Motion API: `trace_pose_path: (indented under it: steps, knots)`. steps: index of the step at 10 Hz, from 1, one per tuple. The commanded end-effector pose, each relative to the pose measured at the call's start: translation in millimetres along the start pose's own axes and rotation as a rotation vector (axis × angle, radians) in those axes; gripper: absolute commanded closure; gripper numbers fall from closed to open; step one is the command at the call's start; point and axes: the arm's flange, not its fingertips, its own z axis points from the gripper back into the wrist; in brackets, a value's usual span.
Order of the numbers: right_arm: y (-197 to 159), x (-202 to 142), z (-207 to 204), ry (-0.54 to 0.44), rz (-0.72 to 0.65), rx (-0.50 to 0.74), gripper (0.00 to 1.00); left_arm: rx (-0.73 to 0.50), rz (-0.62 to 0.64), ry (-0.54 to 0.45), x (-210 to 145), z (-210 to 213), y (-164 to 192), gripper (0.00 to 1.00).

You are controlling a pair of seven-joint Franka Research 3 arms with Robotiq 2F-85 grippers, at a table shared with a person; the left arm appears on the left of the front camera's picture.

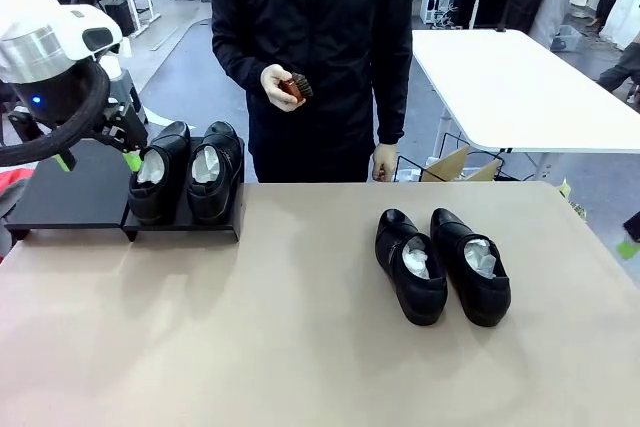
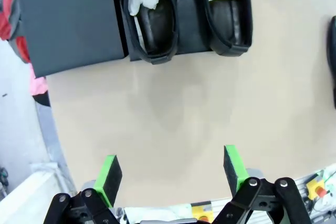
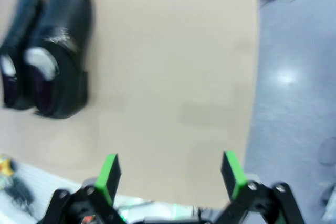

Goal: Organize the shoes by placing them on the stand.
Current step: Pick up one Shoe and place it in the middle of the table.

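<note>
On tan table (image 1: 300,367): black stand (image 1: 70,197) at 9 o'clock, two shoes (image 1: 160,172) seated on its right half; loose pair (image 1: 440,267) at 3 o'clock. Left gripper (image 2: 170,174) and right gripper (image 3: 169,174) spread wide, empty. Likely trouble: glossy leather slipping from pads, or an incoming shoe knocking the seated ones off. Smooth matte top; grey floor, white tables beyond; brush (image 1: 293,87) in person's hand at 12.

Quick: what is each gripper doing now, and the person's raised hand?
Left gripper: open, empty.
Right gripper: open, empty.
Person's raised hand: holding a small brush.
</note>
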Motion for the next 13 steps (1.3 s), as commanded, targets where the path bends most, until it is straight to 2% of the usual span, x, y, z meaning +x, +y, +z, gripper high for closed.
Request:
trace_pose_path:
  steps: [1,2,4,5,6,7,9,10,11,12,13]
  knots:
    - [45.4,-16.6,5.4,0.025,0.189,0.076,0.00,-0.001,-0.007,-0.009,-5.3,6.4,-3.1,0.00]
    - [0.0,0.0,0.0,0.000,0.000,0.000,0.00,-0.001,-0.007,-0.009,-5.3,6.4,-3.1,0.00]
    - [0.0,0.0,0.0,0.000,0.000,0.000,0.00,-0.001,-0.007,-0.009,-5.3,6.4,-3.1,0.00]
    - [23.3,-10.0,-0.6,0.009,0.058,0.024,0.00,-0.001,-0.007,-0.009,-5.3,6.4,-3.1,0.00]
    - [60.2,-14.2,5.6,-0.043,0.093,-0.040,0.00,-0.001,-0.007,-0.009,-5.3,6.4,-3.1,0.00]
    - [98.2,-15.4,22.5,-0.119,0.143,-0.025,0.00,-0.001,-0.007,-0.009,-5.3,6.4,-3.1,0.00]
    - [172.3,-15.8,50.8,-0.203,0.265,-0.036,0.00,-0.001,-0.007,-0.009,-5.3,6.4,-3.1,0.00]
    - [200.0,-12.6,50.9,-0.217,0.298,-0.041,0.00,-0.001,-0.007,-0.009,-5.3,6.4,-3.1,0.00]
    - [226.0,-9.2,43.1,-0.191,0.329,-0.018,0.00,-0.001,-0.007,-0.009,-5.3,6.4,-3.1,0.00]
    - [186.3,-15.9,61.1,-0.186,0.288,-0.045,0.00,-0.001,-0.007,-0.009,-5.3,6.4,-3.1,0.00]
    - [186.3,-15.9,61.1,-0.186,0.288,-0.045,0.00,-0.001,-0.007,-0.009,-5.3,6.4,-3.1,0.00]
